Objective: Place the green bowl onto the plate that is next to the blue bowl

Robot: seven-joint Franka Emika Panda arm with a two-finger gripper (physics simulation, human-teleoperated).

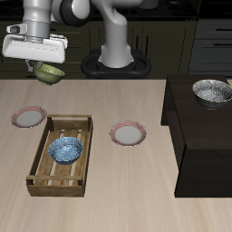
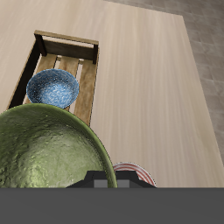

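Note:
My gripper [image 1: 44, 63] hangs high above the table's back part, shut on the rim of the green bowl [image 1: 51, 72], which tilts a little in the air. In the wrist view the green bowl [image 2: 48, 149] fills much of the picture, with a dark fingertip [image 2: 106, 184] at its rim. The blue bowl [image 1: 65, 149] lies inside a wooden crate [image 1: 41, 166]; the wrist view shows the blue bowl [image 2: 52, 88] too. One plate [image 1: 29, 116] lies just behind the crate's back corner, roughly below the gripper, and its red rim [image 2: 138, 172] peeks out past the held bowl.
A second plate [image 1: 128, 134] of the same look lies on the crate's other side, toward the table's middle. A grey-white bowl [image 1: 211, 91] stands on a dark cabinet [image 1: 199, 136] at the table's side. The robot's base [image 1: 115, 62] stands at the back.

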